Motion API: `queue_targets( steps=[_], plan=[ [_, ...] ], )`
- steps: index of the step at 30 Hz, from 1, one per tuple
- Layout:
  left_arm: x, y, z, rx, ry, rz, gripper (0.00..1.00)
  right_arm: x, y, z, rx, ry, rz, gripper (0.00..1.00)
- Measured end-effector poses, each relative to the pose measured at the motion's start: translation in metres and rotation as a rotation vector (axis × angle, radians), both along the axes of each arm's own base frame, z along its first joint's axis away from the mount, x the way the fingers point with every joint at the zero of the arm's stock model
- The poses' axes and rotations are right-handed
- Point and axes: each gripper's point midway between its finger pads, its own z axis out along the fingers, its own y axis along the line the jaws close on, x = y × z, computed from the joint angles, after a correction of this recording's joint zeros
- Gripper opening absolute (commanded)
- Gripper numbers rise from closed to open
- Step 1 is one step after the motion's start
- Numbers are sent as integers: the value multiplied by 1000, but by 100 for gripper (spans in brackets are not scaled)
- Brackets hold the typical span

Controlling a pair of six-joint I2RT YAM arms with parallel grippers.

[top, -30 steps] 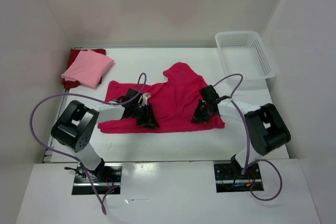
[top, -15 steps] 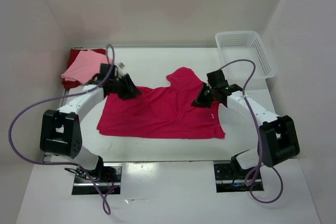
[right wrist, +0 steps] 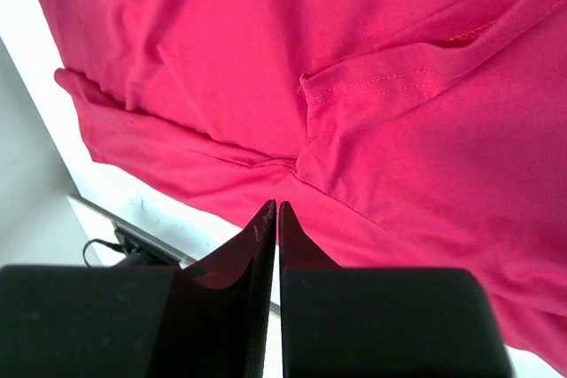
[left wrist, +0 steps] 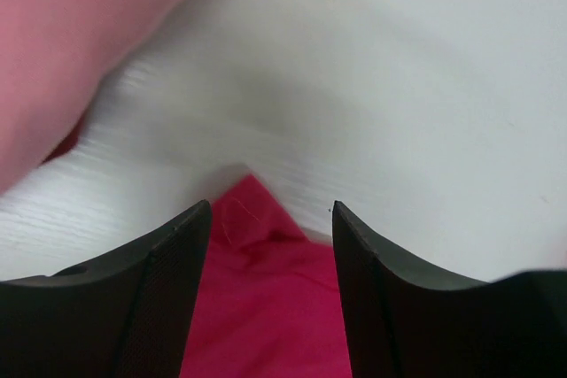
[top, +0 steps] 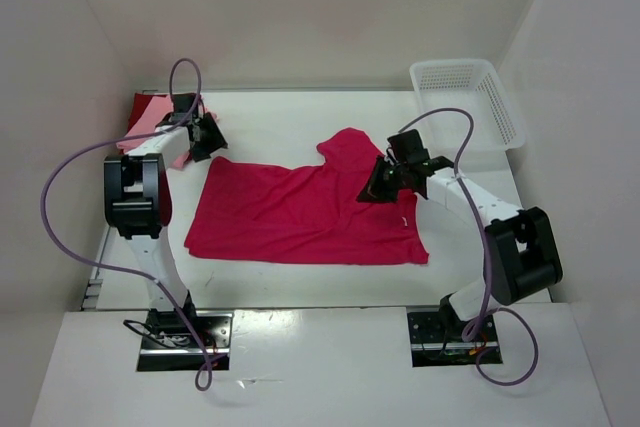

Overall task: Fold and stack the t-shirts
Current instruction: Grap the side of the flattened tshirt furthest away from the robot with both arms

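Currently, three t-shirts on white bench (top: 280,117): one crimson-magenta cloth t-shirt (top: 300,212) flat, centre; one light pink t-shirt (top: 148,123) atop one dark red t-shirt (top: 148,100), far-left corner. Left claw (left wrist: 270,210) open above crimson corner; right claw (right wrist: 276,205) closed.

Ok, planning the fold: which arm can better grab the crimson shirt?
Left, probably: the left end effector is open, the shirt's corner between its fingers; the right end effector is shut over the shirt.
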Motion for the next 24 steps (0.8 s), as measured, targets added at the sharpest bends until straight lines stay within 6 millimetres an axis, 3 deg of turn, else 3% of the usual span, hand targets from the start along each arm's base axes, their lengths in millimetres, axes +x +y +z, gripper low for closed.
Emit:
queue_targets(
  steps=[5,10,13,20,24],
  plan=[
    [-3,12,-12,65,39,16,65,0,2,-6,-2,4,24,10],
    [-4,16,-14,89,44,12,51,3,2,-14,-12,17,30,16],
    [-6,15,-17,90,53,7,49,12,5,-11,-13,8,30,21],
    [-18,14,-31,85,90,-1,61,59,6,11,-15,-81,-5,27],
    [-17,11,-31,75,79,-9,54,94,-4,12,-39,-109,-63,32]
  ],
)
